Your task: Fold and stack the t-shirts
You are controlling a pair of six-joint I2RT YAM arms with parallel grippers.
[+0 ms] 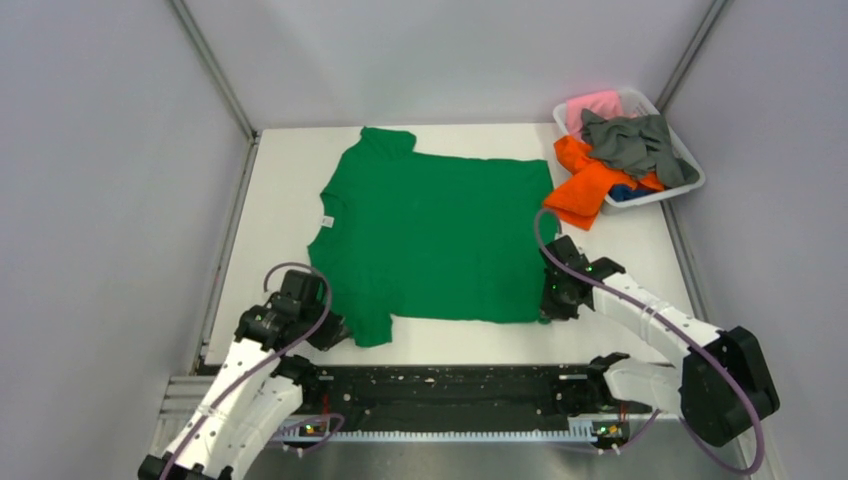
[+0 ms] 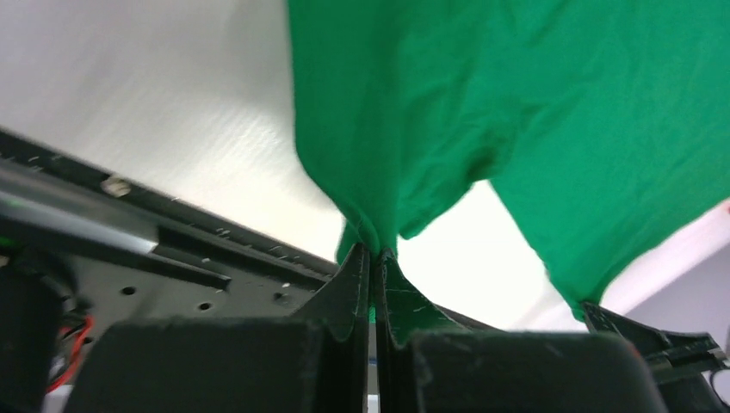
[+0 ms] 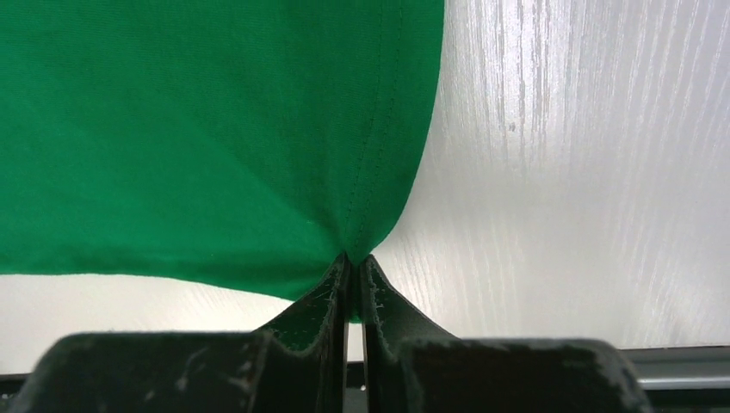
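A bright green t-shirt (image 1: 435,235) lies spread flat on the white table (image 1: 275,175), neck to the left and hem to the right. My left gripper (image 1: 340,330) is shut on the near sleeve of the green t-shirt (image 2: 482,112); the cloth bunches between its jaws (image 2: 375,254). My right gripper (image 1: 548,305) is shut on the near hem corner of the green t-shirt (image 3: 198,129), with the seam pinched at its fingertips (image 3: 355,258). Orange (image 1: 590,185), dark grey (image 1: 635,145), pink (image 1: 592,105) and a bit of blue (image 1: 622,193) t-shirts lie heaped at the back right.
The white plastic basket (image 1: 690,160) holding the heap stands at the table's back right corner, with the orange shirt spilling over its front edge. Grey walls enclose the table on both sides and behind. A black rail (image 1: 440,395) runs along the near edge between the arm bases.
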